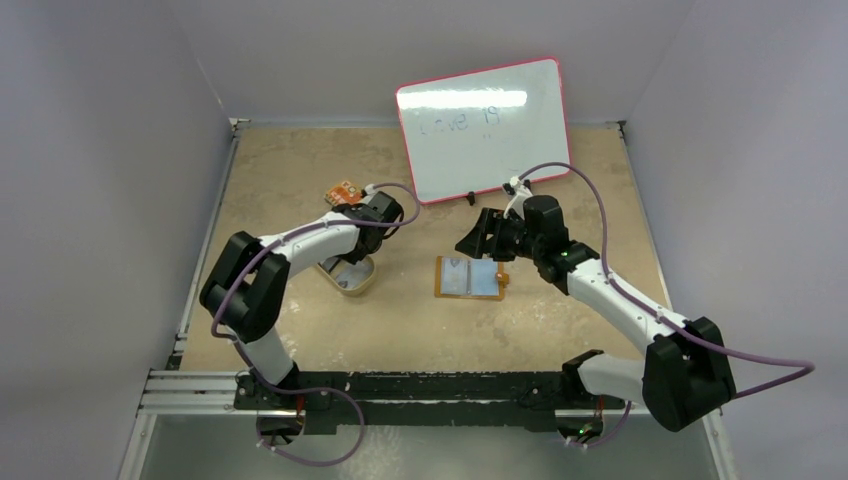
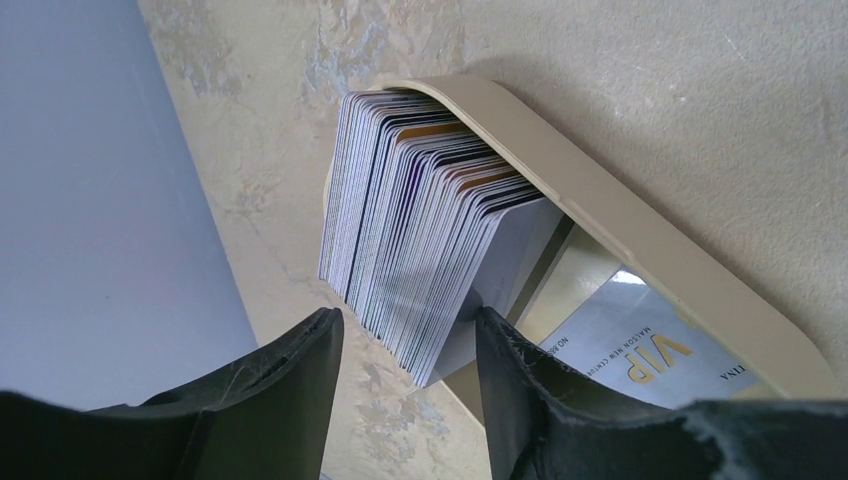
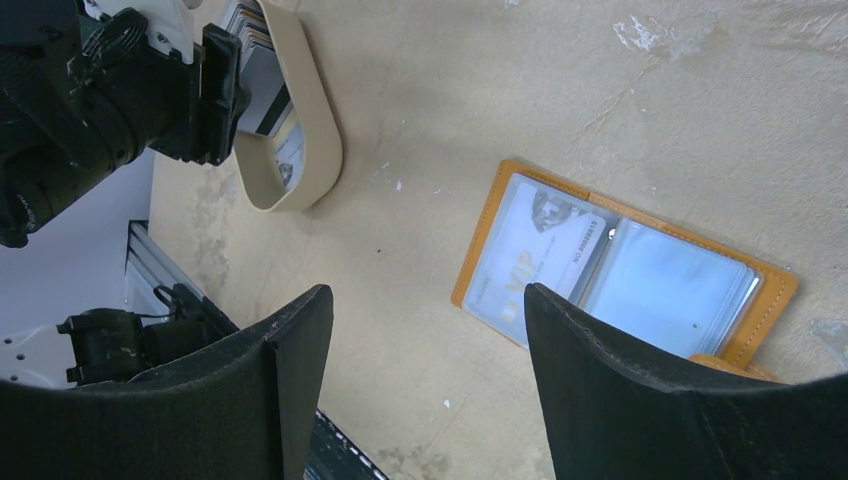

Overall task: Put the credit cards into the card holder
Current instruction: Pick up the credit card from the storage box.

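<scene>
Left gripper (image 2: 408, 335), jaws apart, is straddling the credit cards (image 2: 420, 210) in the tan dish (image 2: 640, 240), needing a one-card pinch; right gripper (image 3: 426, 305) is hovering open near the card holder (image 3: 625, 268).

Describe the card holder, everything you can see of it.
The card holder lies open and flat near the middle of the table. Its cover is orange and leather-like, with pale, clear plastic sleeves inside. One sleeve holds a silvery card marked VIP. A small orange tab sticks out at one edge. Only the table touches it.
</scene>
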Controlling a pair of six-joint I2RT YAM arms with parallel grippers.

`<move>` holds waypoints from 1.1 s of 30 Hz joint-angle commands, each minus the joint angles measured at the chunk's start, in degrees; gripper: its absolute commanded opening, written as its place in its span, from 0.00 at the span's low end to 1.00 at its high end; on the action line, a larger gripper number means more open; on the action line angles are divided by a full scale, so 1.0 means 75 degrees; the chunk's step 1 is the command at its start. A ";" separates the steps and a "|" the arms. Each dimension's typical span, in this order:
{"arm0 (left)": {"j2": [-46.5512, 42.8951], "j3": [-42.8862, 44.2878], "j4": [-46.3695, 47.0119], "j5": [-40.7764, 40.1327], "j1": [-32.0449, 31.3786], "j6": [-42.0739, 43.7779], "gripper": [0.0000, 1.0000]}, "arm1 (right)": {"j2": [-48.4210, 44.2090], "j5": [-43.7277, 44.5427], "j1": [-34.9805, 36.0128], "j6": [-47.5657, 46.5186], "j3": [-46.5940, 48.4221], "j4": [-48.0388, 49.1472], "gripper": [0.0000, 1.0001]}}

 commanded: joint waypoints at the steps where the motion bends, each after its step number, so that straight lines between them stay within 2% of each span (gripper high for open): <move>1: 0.0015 0.0325 -0.0054 -0.0579 0.0057 0.0004 0.49 | -0.0105 -0.0057 -0.0011 -0.0100 0.0214 0.0138 0.73; 33: -0.0019 0.0484 -0.0358 -0.0036 0.0057 -0.0125 0.13 | 0.0045 -0.0208 -0.0034 -0.0132 0.0183 0.0204 0.73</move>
